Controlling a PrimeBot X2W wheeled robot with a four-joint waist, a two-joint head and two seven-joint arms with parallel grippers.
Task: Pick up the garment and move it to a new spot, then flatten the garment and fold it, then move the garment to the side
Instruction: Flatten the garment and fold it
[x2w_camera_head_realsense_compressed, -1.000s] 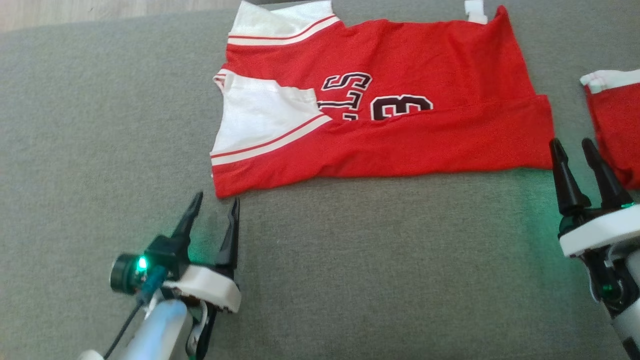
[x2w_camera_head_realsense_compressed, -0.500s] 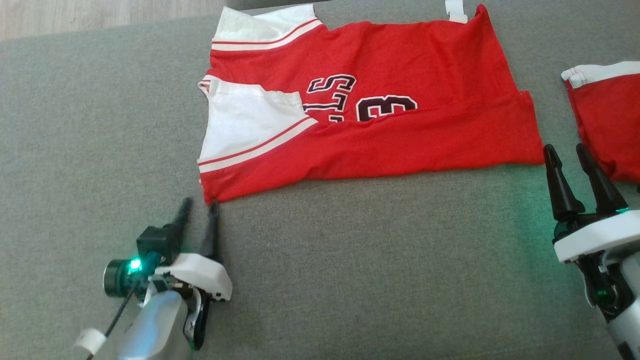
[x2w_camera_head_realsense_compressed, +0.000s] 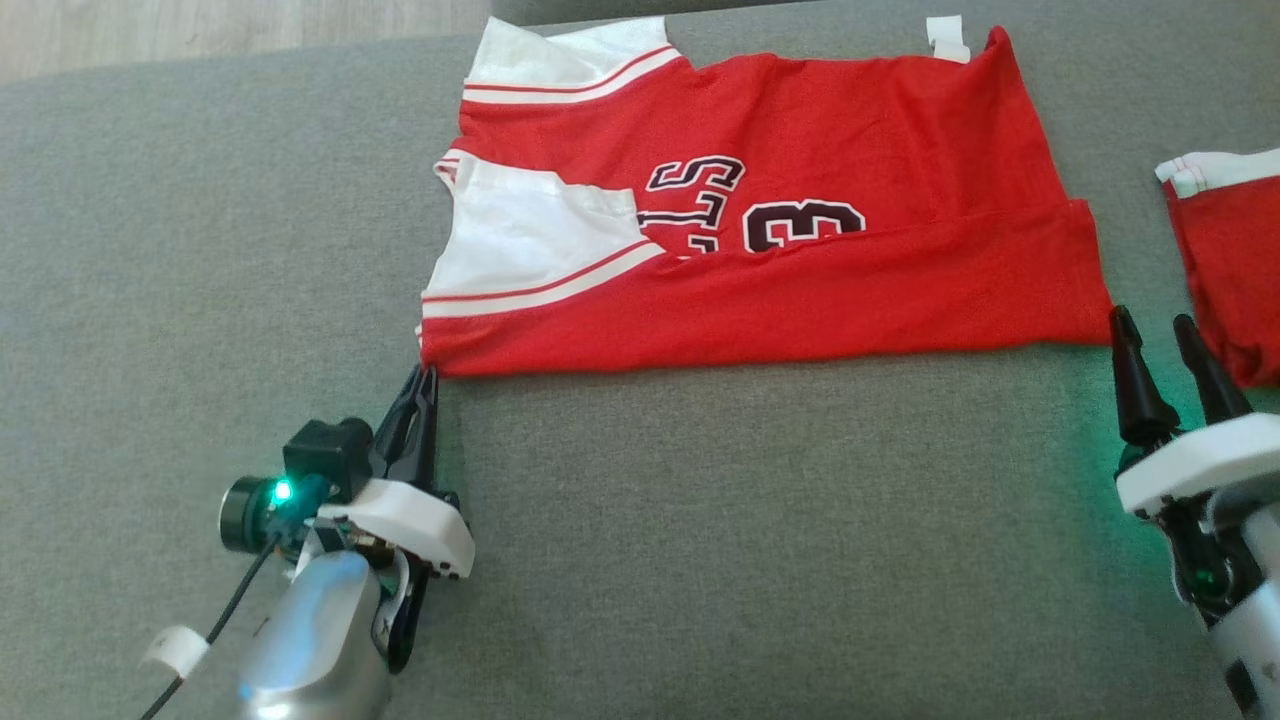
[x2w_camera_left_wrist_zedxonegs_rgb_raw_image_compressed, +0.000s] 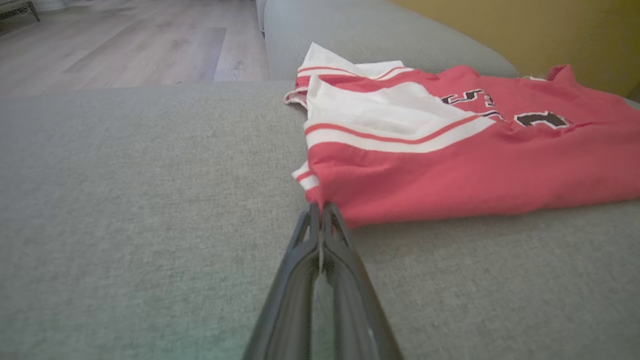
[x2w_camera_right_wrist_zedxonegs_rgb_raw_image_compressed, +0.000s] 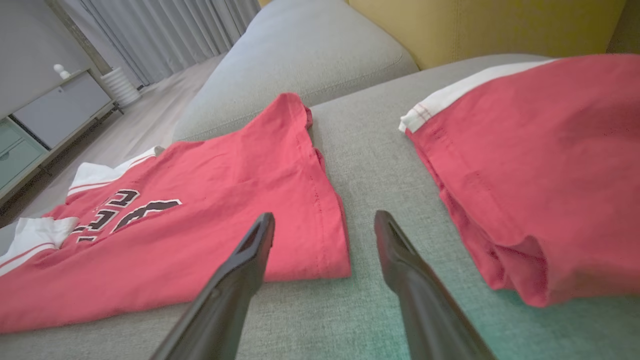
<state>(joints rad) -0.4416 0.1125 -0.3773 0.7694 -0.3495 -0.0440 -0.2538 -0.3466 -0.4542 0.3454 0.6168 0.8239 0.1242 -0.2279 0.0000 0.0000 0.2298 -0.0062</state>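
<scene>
Two left fingers (x2w_camera_head_realsense_compressed: 412, 425) now pinch jersey (x2w_camera_head_realsense_compressed: 850, 290) corner.

Left claw (x2w_camera_left_wrist_zedxonegs_rgb_raw_image_compressed: 320, 209) closed on the near corner of the garment (x2w_camera_left_wrist_zedxonegs_rgb_raw_image_compressed: 450, 165), which lies on the grey sofa seat (x2w_camera_left_wrist_zedxonegs_rgb_raw_image_compressed: 150, 200).

The two dark fingers (x2w_camera_left_wrist_zedxonegs_rgb_raw_image_compressed: 295, 280) rise from the bottom edge and meet with no gap at the tips, which pinch the red hem at the garment's nearest corner. The garment is red with a white shoulder panel, red-and-white striped trim and dark numerals outlined in white. It lies mostly flat, with its lower part folded up over the body, and extends to the right. The seat fabric to the left of the claw is bare. Behind the garment are a grey cushion (x2w_camera_left_wrist_zedxonegs_rgb_raw_image_compressed: 375, 35) and a yellow panel (x2w_camera_left_wrist_zedxonegs_rgb_raw_image_compressed: 525, 30). Wooden floor (x2w_camera_left_wrist_zedxonegs_rgb_raw_image_compressed: 125, 45) shows at the upper left.
</scene>
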